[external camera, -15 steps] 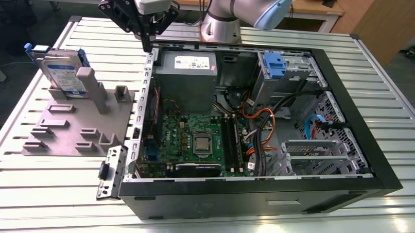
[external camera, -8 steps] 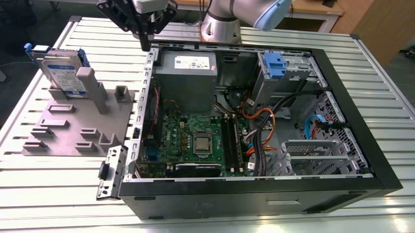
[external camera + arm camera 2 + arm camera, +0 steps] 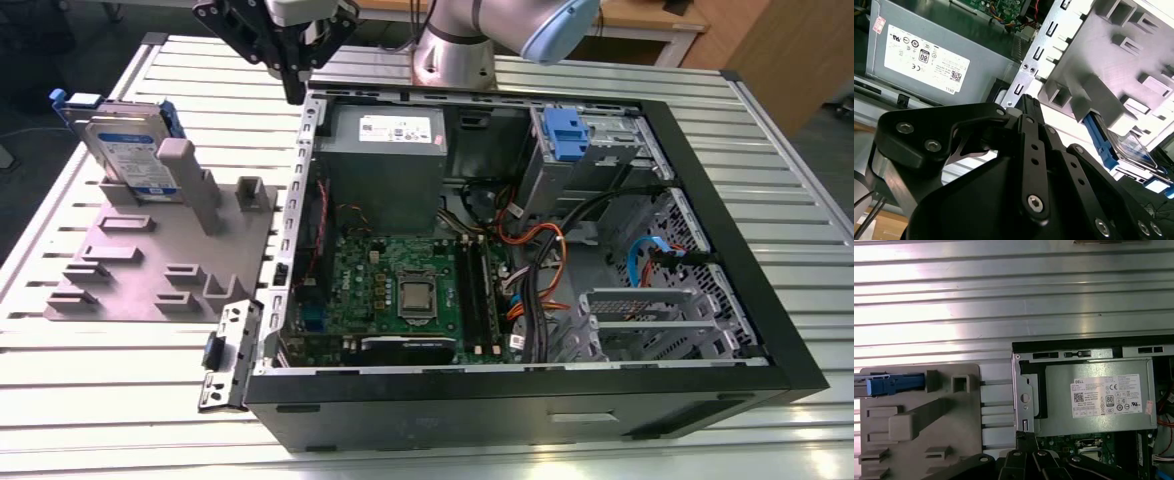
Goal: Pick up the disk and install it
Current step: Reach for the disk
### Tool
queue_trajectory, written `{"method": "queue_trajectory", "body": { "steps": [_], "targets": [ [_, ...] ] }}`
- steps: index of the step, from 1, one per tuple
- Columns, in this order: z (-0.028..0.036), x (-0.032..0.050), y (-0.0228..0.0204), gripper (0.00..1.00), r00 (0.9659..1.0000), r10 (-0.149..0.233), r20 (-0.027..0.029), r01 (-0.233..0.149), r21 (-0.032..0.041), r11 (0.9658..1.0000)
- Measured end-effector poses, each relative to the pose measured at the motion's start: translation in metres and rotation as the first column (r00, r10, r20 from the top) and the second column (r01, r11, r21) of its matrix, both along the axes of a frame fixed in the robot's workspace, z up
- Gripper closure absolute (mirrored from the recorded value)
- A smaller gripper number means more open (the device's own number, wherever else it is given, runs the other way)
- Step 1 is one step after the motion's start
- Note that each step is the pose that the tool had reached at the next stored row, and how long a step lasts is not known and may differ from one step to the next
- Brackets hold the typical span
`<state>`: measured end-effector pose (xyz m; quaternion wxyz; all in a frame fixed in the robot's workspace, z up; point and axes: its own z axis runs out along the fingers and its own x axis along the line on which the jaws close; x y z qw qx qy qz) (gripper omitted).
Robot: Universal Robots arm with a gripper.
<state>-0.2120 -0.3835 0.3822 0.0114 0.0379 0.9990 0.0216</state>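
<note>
Open case [image 3: 534,400] up front. Disk [image 3: 127,150] stands on edge in the grey stand [image 3: 147,265], just beside the case on the exterior view's left. Further back the gripper [image 3: 292,92] hovers over the case's corner, pinched together and empty. Pick's not started imo. Grabbing calls for opening up over the disk.

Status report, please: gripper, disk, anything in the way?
Gripper shut, empty, above the open case rim. Disk upright in the grey fixture, untouched. A fixture post stands close beside it.
</note>
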Motion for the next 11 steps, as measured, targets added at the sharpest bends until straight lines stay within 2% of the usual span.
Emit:
{"method": "queue_trajectory", "body": {
  "steps": [11],
  "targets": [
    [-0.0002,-0.0020,0.0001,0.89,1.0000,0.000,0.0001,0.000,0.0002,1.0000]
  ]
}}
